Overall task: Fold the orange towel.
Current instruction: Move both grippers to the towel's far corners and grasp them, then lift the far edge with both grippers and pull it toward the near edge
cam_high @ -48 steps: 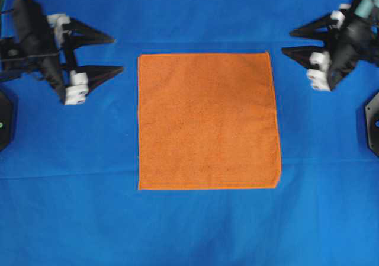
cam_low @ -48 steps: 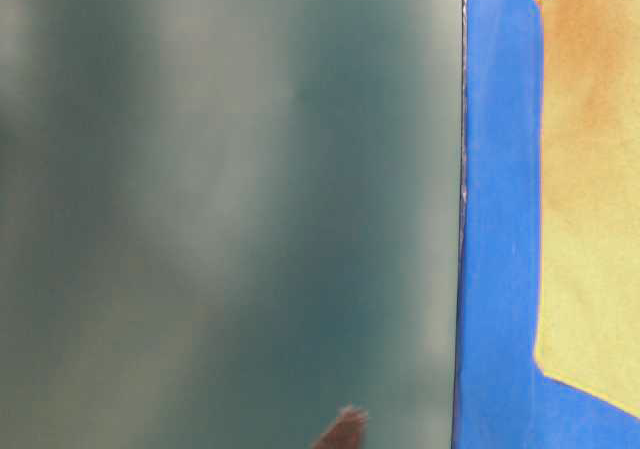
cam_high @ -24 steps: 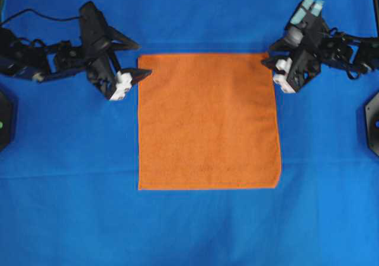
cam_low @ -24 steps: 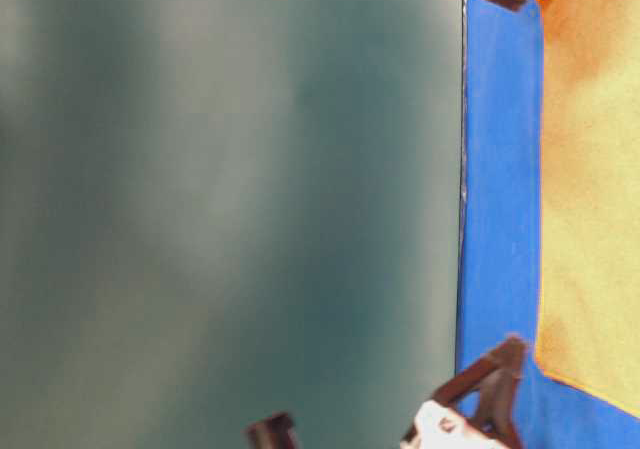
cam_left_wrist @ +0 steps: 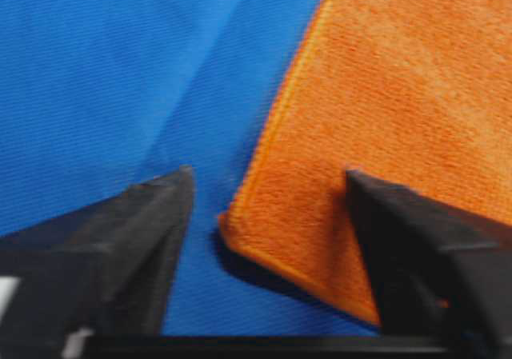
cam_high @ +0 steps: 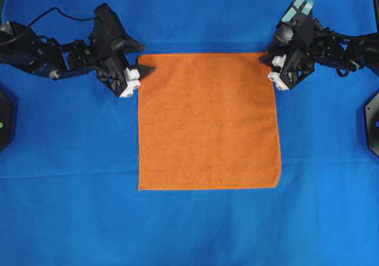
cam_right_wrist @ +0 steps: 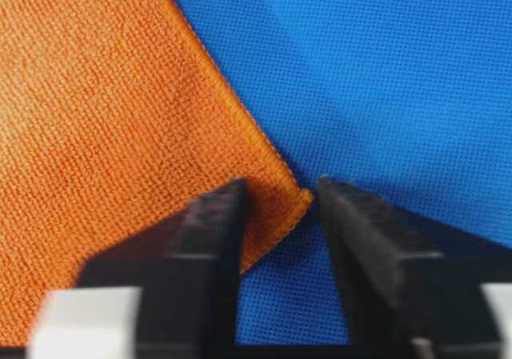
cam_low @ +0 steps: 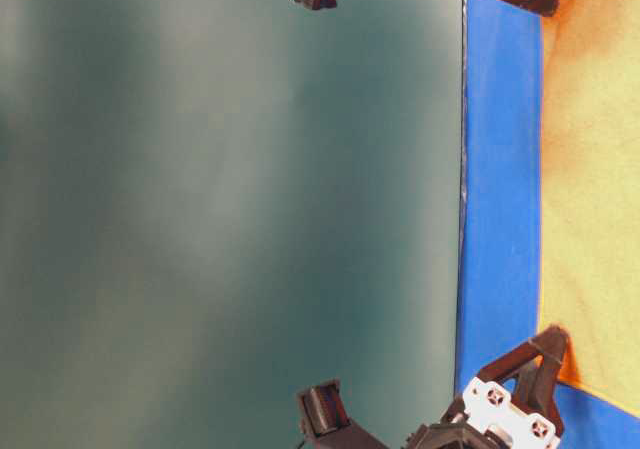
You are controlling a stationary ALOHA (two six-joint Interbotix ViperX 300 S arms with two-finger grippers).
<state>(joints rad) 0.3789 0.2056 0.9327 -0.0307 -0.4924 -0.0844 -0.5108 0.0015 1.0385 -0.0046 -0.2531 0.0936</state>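
Both arms have swung in, so my left pincer (cam_left_wrist: 268, 191) and right pincer (cam_right_wrist: 280, 195), part-spread, straddle the far corners of the flat bright-orange square terry towel (cam_high: 207, 121) on the blue-clothed counter (cam_high: 71, 218), ready for lifting that edge.

Robot lab or test bench | counter (cam_high: 189, 230) draped wall to wall in plain blue cloth | two black robot arms, left arm (cam_high: 53, 55) and right arm (cam_high: 337, 44), mounted at opposite sides | bare grey-green backdrop (cam_low: 220, 209) behind | no household furnishings in view
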